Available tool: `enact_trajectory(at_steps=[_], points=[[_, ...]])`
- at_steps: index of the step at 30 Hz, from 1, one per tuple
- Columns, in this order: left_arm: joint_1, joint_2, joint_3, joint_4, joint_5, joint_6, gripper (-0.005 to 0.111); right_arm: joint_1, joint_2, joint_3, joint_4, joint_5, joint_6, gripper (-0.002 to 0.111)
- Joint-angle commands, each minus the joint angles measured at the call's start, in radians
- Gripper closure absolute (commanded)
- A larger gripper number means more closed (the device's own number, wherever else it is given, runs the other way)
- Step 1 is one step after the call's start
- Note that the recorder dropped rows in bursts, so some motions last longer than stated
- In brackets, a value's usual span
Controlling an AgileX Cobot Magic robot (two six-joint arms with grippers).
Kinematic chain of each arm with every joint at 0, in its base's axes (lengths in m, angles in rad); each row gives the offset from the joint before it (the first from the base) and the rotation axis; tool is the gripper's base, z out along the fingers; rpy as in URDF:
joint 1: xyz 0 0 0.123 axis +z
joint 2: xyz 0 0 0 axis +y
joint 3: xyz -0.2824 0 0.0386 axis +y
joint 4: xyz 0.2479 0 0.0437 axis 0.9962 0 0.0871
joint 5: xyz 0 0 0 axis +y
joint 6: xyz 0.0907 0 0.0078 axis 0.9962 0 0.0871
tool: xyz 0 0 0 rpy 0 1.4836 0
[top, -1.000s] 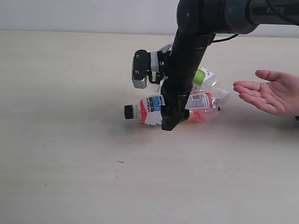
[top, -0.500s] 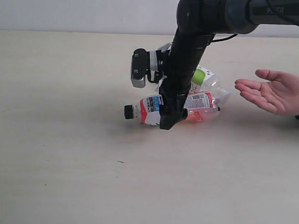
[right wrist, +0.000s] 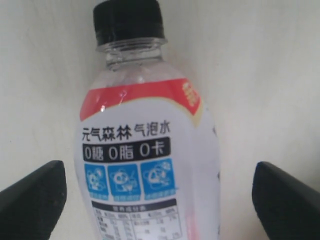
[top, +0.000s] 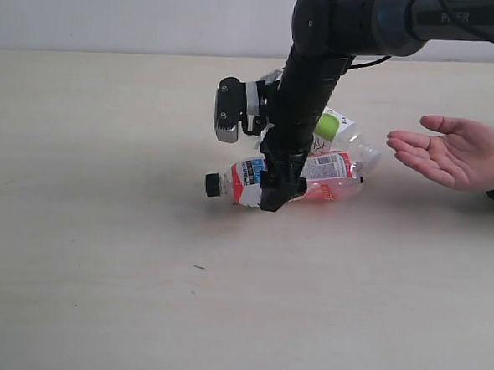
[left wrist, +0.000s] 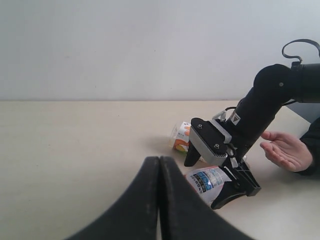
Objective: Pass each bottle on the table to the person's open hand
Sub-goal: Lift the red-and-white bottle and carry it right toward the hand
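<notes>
Straddling the red-and-white bottle (right wrist: 142,165), right claw (right wrist: 160,192) gapes wide — left claw (left wrist: 160,167) pressed together.

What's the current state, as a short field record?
right gripper: jaws open, straddling the red-and-white bottle, not touching it
red-and-white bottle: lying on the table, black cap away from the open hand
green-apple bottle: lying behind the arm, partly hidden
left gripper: jaws shut, empty, away from the bottles
open hand: palm up, empty
</notes>
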Motion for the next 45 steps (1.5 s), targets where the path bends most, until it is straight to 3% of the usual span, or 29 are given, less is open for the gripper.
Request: enact_trajectory(at_steps=[1, 11, 14, 17, 24, 38, 45], points=[[0.003, -0.009, 0.003, -0.003, -0.015, 0.002, 0.106, 0.002, 0.007, 0.0, 0.002, 0.006, -0.003, 0.014], [0.003, -0.009, 0.003, -0.003, -0.015, 0.002, 0.106, 0.002, 0.037, 0.0, 0.001, 0.022, -0.007, 0.014], [0.003, -0.009, 0.003, -0.003, -0.015, 0.002, 0.106, 0.002, 0.037, 0.0, 0.001, 0.022, -0.007, 0.022], [0.003, -0.009, 0.003, -0.003, -0.015, 0.002, 0.106, 0.002, 0.037, 0.0, 0.001, 0.022, -0.007, 0.042], [0.003, -0.009, 0.003, -0.003, -0.015, 0.002, 0.106, 0.002, 0.031, 0.0, 0.007, 0.055, 0.035, 0.108], [0.003, -0.009, 0.003, -0.003, -0.015, 0.002, 0.106, 0.002, -0.127, -0.002, 0.034, -0.011, 0.408, 0.108], [0.003, -0.009, 0.003, -0.003, -0.015, 0.002, 0.106, -0.005, -0.266, -0.002, -0.066, -0.043, 0.691, 0.108]])
